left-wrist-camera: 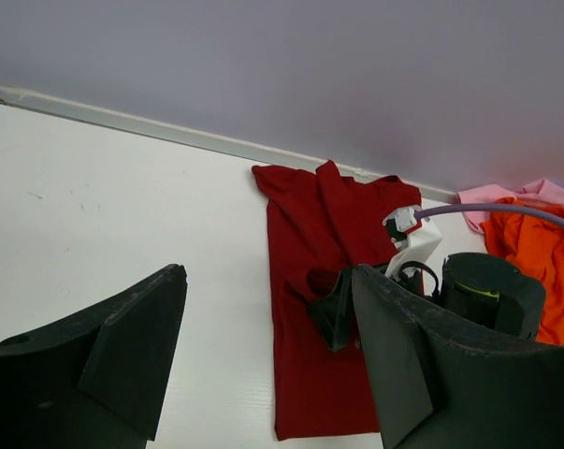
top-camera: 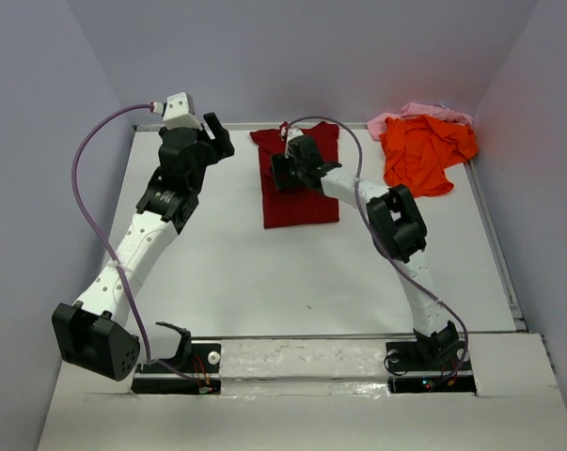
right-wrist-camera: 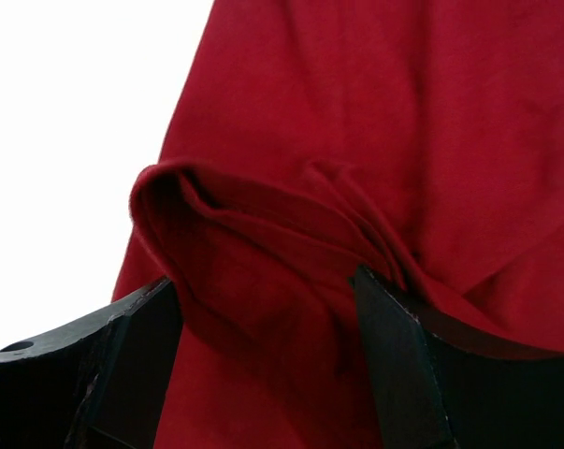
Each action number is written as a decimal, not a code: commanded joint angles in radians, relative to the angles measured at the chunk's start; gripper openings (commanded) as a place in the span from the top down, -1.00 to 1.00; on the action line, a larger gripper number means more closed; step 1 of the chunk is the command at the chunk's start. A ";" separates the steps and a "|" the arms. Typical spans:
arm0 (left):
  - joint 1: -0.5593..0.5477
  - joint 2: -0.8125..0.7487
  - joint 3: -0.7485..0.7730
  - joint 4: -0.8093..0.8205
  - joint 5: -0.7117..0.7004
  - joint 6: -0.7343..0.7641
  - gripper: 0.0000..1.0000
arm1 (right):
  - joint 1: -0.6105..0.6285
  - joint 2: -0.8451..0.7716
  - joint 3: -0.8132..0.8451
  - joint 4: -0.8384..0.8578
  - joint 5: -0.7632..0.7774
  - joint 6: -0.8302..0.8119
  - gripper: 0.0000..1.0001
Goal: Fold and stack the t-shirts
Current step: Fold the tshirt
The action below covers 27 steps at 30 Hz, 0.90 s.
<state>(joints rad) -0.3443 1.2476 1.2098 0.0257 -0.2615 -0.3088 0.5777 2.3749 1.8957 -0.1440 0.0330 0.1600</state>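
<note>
The dark red t-shirt (top-camera: 302, 205) lies folded into a long strip at the far middle of the table; it also shows in the left wrist view (left-wrist-camera: 324, 374) and fills the right wrist view (right-wrist-camera: 412, 112). My right gripper (top-camera: 285, 174) is down on its upper half, jaws wide apart around a raised fold of the cloth (right-wrist-camera: 263, 281). My left gripper (top-camera: 217, 132) is open and empty, above the table left of the shirt (left-wrist-camera: 267, 271). The bright orange t-shirt (top-camera: 424, 152) lies crumpled at the far right on the pale pink t-shirt (top-camera: 419, 113).
The back wall and the table's far edge (left-wrist-camera: 151, 126) run just behind the shirts. A purple cable (top-camera: 86, 160) loops off the left arm. The right arm's elbow (top-camera: 396, 224) stands right of the red shirt.
</note>
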 commanded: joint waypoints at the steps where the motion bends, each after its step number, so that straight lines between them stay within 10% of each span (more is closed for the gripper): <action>1: 0.011 0.000 0.004 0.045 0.028 -0.010 -0.61 | -0.010 -0.005 0.097 -0.034 0.047 -0.048 -0.54; 17: 0.022 0.026 0.002 0.052 0.076 -0.016 -0.60 | -0.068 0.050 0.283 -0.085 0.039 -0.120 -0.54; 27: 0.031 0.029 0.000 0.052 0.088 -0.021 -0.60 | -0.068 -0.164 0.013 -0.001 -0.059 -0.083 -0.49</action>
<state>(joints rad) -0.3206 1.2839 1.2098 0.0277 -0.1841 -0.3267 0.5037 2.3566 2.0022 -0.2214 0.0246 0.0711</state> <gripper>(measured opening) 0.803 0.749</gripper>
